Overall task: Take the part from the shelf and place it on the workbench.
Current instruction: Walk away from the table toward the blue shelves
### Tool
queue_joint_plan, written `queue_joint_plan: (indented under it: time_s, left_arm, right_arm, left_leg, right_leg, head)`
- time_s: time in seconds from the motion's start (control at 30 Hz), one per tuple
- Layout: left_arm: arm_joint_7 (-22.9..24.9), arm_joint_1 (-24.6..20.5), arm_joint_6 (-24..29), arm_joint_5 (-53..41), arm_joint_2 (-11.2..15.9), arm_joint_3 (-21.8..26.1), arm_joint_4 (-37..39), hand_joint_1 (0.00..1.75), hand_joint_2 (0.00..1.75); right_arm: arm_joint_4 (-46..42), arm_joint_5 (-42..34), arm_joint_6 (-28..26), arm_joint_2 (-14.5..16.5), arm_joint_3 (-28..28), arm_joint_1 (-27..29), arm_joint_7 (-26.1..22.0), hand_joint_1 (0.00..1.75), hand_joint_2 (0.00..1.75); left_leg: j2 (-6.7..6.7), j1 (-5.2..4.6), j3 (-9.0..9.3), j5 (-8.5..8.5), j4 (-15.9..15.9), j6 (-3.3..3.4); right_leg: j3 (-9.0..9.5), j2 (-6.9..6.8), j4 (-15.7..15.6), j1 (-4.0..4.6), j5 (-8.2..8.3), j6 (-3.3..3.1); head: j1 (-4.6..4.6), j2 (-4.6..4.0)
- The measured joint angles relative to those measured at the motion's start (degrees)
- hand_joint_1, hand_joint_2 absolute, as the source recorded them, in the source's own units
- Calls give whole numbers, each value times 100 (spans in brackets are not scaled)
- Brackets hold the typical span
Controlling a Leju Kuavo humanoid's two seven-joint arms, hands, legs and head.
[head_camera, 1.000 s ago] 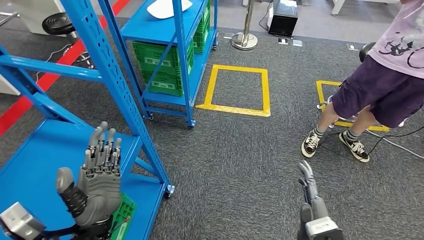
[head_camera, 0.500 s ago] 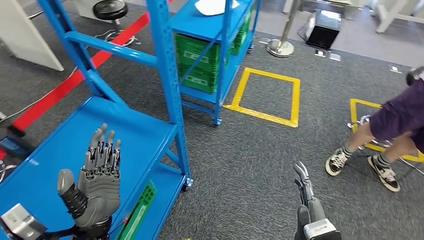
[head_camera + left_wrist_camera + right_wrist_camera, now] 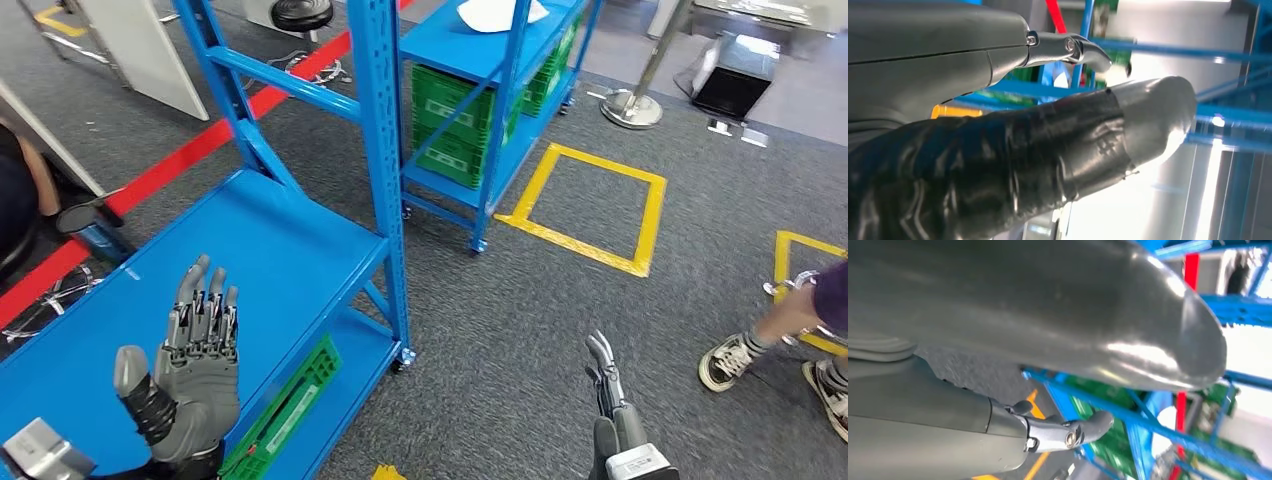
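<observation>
While raised, left hand [image 3: 195,370] empty, fingers straight.

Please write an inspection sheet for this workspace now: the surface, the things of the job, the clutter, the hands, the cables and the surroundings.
Surface: near blue shelf, its top board bare; grey carpet floor.
Job's things: white part lying on top of the far blue shelf; workbench: nothing seen.
Clutter: green crates in the far shelf; a green crate on the near shelf's bottom level.
Hands: left hand raised over the near shelf, fingers apart, holding nothing; right hand low over the floor, holding nothing.
Cables: some on the floor by the red line.
Surroundings: yellow floor squares, red floor line, a person's legs, a stanchion base.
</observation>
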Motion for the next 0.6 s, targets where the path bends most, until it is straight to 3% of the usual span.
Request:
queue_joint_plan:
  time_s: [0.07, 0.1, 0.13, 0.2, 0.23, 0.27, 0.33, 0.4, 0.47, 0.53, 0.57, 0.6]
  left_arm:
    - [17, 0, 24, 20, 13, -5, 5, 0, 0]
    - [28, 0, 28, 30, 21, -6, 7, 0, 0]
    - [39, -1, 28, 38, 27, -6, 8, 0, 0]
    - [56, -14, 24, 44, 35, -7, 7, 0, 0]
    - [60, -23, 19, 45, 36, -7, 4, 0, 0]
    - [62, -29, 14, 48, 37, -8, 1, 0, 0]
    - [65, -19, 2, 53, 40, -8, -5, 0, 0]
    - [66, -10, -8, 58, 44, -6, -9, 0, 0]
    - [66, -15, -15, 61, 45, -4, -9, 0, 0]
    - [67, -12, -21, 63, 46, -4, -8, 0, 0]
    - [68, -8, -26, 65, 47, -4, -8, 0, 0]
    - [71, -6, -34, 67, 48, -4, -8, 0, 0]
  right_arm:
    - [22, -10, 0, 0, 1, -45, 16, 0, 0]
    - [32, -13, 0, 1, 1, -77, 31, 0, 0]
    - [39, -15, 0, 1, 1, -107, 46, 0, 0]
    - [44, -15, 0, 1, 1, -147, 67, 0, 0]
    - [44, -14, 0, 1, 1, -159, 72, 0, 0]
    - [44, -12, 0, 1, 2, -169, 75, 0, 0]
    - [46, -9, 0, 2, 7, -193, 78, 0, 0]
    - [49, -7, 0, 1, 13, -211, 77, 0, 0]
    - [54, -5, 0, -2, 15, -210, 78, 0, 0]
    - [63, -5, 0, -3, 20, -204, 79, 0, 0]
    - [67, -5, 0, -3, 22, -203, 79, 0, 0]
    - [69, -5, 0, -3, 24, -203, 79, 0, 0]
  left_leg:
    - [80, 1, -103, -106, 374, -4]
    - [110, -2, 15, -21, 240, 4]
    - [181, -10, 253, 124, -109, 23]
    - [460, -59, 754, 320, -914, 82]
    - [551, -85, 908, 358, -1156, 118]
    - [581, -107, 944, 357, -1252, 150]
    - [439, -105, 928, 402, -1263, 211]
    - [310, -72, 934, 458, -1298, 269]
    - [178, -49, 926, 511, -1314, 306]
    - [28, -48, 888, 540, -1303, 312]
    - [-55, -45, 874, 548, -1293, 308]
    - [-140, -40, 867, 553, -1282, 301]
  right_leg:
    - [-33, -171, 16, 22, 3, -3]
    - [-42, -253, 26, 27, 3, -3]
    - [-46, -331, 40, 32, -1, 2]
    - [-52, -462, 88, 55, -23, 37]
    - [-58, -519, 111, 66, -33, 64]
    - [-63, -577, 127, 75, -39, 89]
    - [-64, -672, 140, 75, -43, 141]
    - [-145, -489, 313, 53, -189, 218]
    - [-404, -167, 922, 11, -545, 288]
    - [-706, -53, 1655, -26, -836, 322]
    - [-773, -44, 1811, -44, -838, 334]
    - [-739, -37, 1734, -62, -726, 341]
  head:
    - [-36, 0]
    - [-56, 0]
    - [-78, 0]
    - [-113, 0]
    - [-114, 0]
    - [-112, 0]
    - [-95, 0]
    - [-76, 0]
    - [-18, 0]
    - [33, 0]
    - [50, 0]
    - [63, 0]
